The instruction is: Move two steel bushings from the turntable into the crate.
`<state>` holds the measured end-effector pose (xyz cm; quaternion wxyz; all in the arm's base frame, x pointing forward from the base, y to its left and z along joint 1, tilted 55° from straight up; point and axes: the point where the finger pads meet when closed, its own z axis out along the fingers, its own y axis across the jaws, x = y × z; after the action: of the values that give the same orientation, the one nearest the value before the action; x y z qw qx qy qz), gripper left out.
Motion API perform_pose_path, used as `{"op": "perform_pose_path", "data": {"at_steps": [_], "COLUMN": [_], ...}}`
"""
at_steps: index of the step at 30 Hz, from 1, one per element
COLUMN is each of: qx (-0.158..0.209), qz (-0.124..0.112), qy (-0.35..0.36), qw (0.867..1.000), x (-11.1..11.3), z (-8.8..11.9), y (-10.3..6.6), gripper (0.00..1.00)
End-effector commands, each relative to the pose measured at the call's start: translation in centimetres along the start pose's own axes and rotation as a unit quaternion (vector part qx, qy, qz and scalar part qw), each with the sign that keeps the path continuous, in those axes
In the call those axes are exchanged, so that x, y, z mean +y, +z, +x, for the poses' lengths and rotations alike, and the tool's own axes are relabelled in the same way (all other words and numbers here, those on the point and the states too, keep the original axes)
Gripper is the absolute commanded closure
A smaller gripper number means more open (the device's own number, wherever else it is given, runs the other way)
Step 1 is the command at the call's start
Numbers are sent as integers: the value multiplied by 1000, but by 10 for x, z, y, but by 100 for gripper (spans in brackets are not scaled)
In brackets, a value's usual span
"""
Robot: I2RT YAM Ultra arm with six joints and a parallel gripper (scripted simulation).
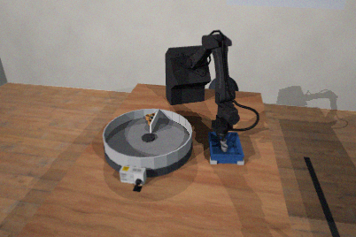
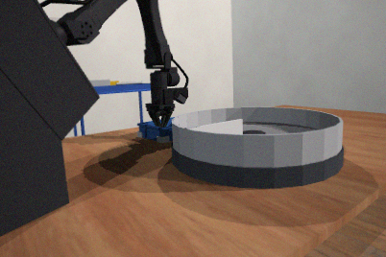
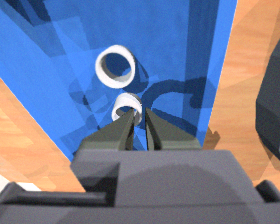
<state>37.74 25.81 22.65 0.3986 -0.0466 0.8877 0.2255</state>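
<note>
Turntable (image 1: pixel 133 161) (image 2: pixel 269 150): we are leaving it alone, with small orange pieces (image 1: pixel 148 119) sitting beside its divider (image 1: pixel 155 121) (image 2: pixel 226 127); both steel bushings appear to be lying in the crate, so no further pick seems needed.

Crate (image 1: pixel 227 159) (image 2: pixel 153 131) (image 3: pixel 223 40): it is sitting apparently level at its pale corner guides (image 1: pixel 213 162) (image 2: pixel 163 139). We are treating release as the step in hand, so we are keeping every sideways push off its walls.

Gripper (image 1: pixel 222 138) (image 2: pixel 161 125) (image 3: pixel 139 112): its fingers are standing slightly apart, seemingly clamping nothing. For a clean release, we are aiming to widen them only a little more, checking that the bushing's wall is free, then lifting straight up and slowly; a snagged bushing could be dragging the crate upward.

Far bushing (image 3: pixel 131 67): it is lying in the crate ahead of the fingertips in the wrist view, apart from them.

Near bushing (image 3: pixel 127 100): it is lying just beside the far one, its lower edge meeting one fingertip in the wrist view; whether they are touching, we cannot tell.
</note>
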Motion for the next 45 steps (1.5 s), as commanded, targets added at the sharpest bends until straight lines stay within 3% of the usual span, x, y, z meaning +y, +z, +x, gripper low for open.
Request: {"op": "perform_pose_path", "data": {"at_steps": [1,11,20,26,28,37,45], "qx": [-11,-1,-2,-20,-20,-20,-20], "qz": [-4,0,0,-10,-10,-10,-10], "qy": [1,0,1,2,2,2,2], "qw": [1000,1000,1000,1000,1000,1000,1000], "x": [4,1,1,9,9,8,8], "z": [-3,4,4,-11,-11,-10,-10], "y": [-10,-18,-52,-88,-88,-120,-125], "gripper": [86,86,86,86,86,86,86]}}
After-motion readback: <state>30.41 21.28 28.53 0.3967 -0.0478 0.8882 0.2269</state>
